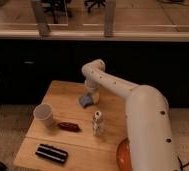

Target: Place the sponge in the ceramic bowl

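we see a light wooden table [63,95] standing on a speckled floor [8,130], its far edge near a dark wall [33,65] that runs across the room. above the wall lies a pale ledge [153,34], and behind it grey posts [109,17] rise from a smooth tan floor where the wheeled feet of office chairs [95,5] show.

the white arm [138,110] reaches in from the lower right and bends down over the far middle of the table. the gripper [90,95] points downward there, right upon the sponge [84,102], which lies on the wood at the table's far centre. whether the gripper grasps the sponge or has let it go, we cannot tell.

the ceramic bowl [123,156] sits at the near right corner, mostly hidden behind the arm and well apart from the sponge. between them stands a small white bottle [97,123]. to the left are a pale cup [44,114], a dark red oblong thing [68,126] and, near the front edge, a black ribbed block [51,153].
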Controlling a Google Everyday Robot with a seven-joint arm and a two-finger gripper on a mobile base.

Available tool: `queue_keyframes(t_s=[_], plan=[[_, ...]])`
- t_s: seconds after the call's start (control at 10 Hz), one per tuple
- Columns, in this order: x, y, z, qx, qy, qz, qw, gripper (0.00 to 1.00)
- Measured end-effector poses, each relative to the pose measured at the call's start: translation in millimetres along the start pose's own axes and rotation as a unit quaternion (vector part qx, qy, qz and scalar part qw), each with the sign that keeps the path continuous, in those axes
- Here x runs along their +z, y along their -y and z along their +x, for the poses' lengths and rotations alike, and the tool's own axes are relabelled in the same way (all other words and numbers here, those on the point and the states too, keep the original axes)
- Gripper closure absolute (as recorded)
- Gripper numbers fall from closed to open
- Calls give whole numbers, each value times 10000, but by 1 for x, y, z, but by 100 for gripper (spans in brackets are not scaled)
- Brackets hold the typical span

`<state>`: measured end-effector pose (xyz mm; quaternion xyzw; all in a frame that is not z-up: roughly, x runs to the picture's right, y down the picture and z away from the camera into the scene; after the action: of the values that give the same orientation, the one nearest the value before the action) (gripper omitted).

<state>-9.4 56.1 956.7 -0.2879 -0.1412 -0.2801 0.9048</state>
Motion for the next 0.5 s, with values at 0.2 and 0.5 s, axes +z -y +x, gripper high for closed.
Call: queue_keyframes(t_s=[0.2,0.5], plan=[[-2,-2,3,-2,-28,2,10000,60],[-4,-2,0,-40,-42,10,10000,68]])
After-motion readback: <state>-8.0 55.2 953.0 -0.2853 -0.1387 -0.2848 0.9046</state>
